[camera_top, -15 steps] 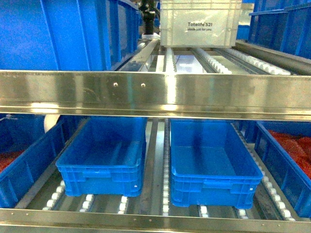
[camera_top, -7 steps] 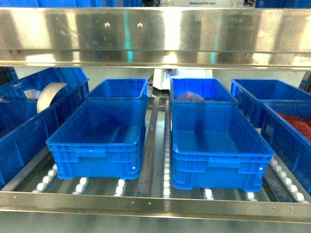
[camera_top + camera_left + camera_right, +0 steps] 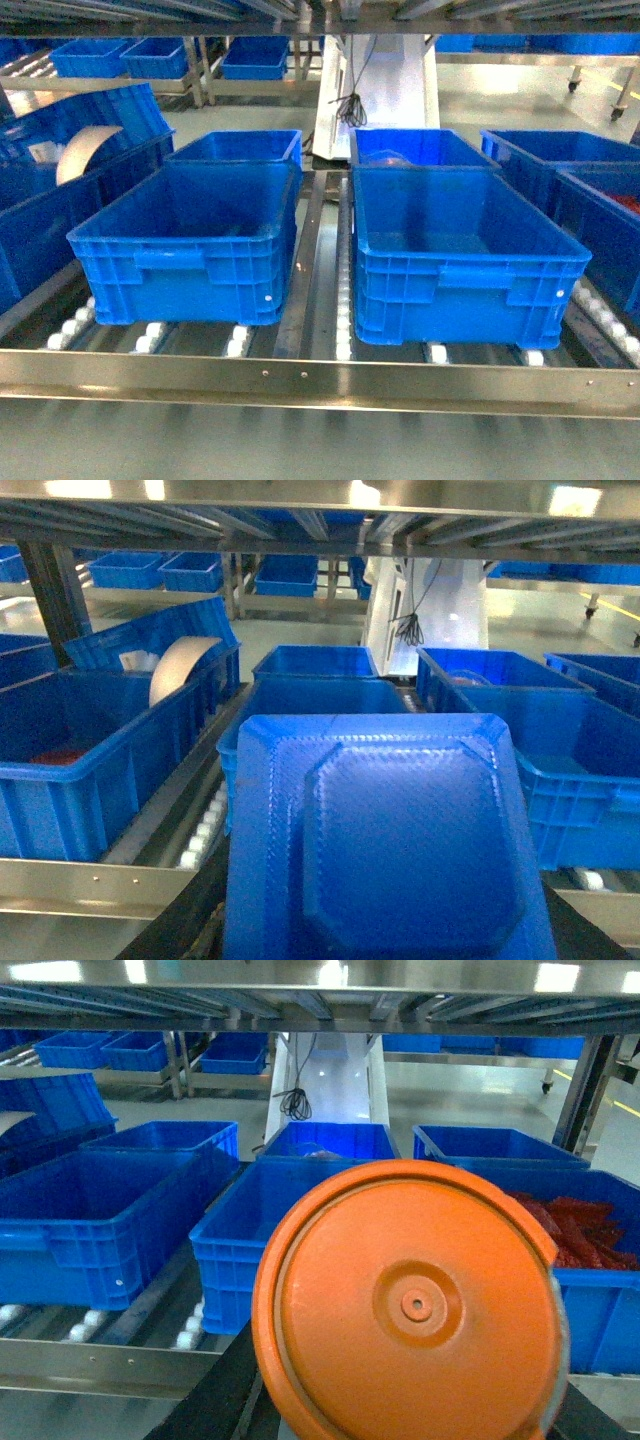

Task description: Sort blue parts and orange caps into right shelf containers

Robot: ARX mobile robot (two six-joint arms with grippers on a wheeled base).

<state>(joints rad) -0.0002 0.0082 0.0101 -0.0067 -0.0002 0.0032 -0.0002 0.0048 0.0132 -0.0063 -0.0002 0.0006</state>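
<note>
I am looking at two blue crates sitting side by side on the roller shelf (image 3: 320,375), the left crate (image 3: 185,245) at nine o'clock and the right crate (image 3: 460,250) at three o'clock, both showing bare floors. In the left wrist view a blue part (image 3: 385,845) is filling the foreground at six o'clock; in the right wrist view an orange cap (image 3: 410,1305) is doing the same, with a heap of red pieces (image 3: 575,1230) lying in a crate at three o'clock. Both claws' fingers are standing partly open and they are gripping these
</note>
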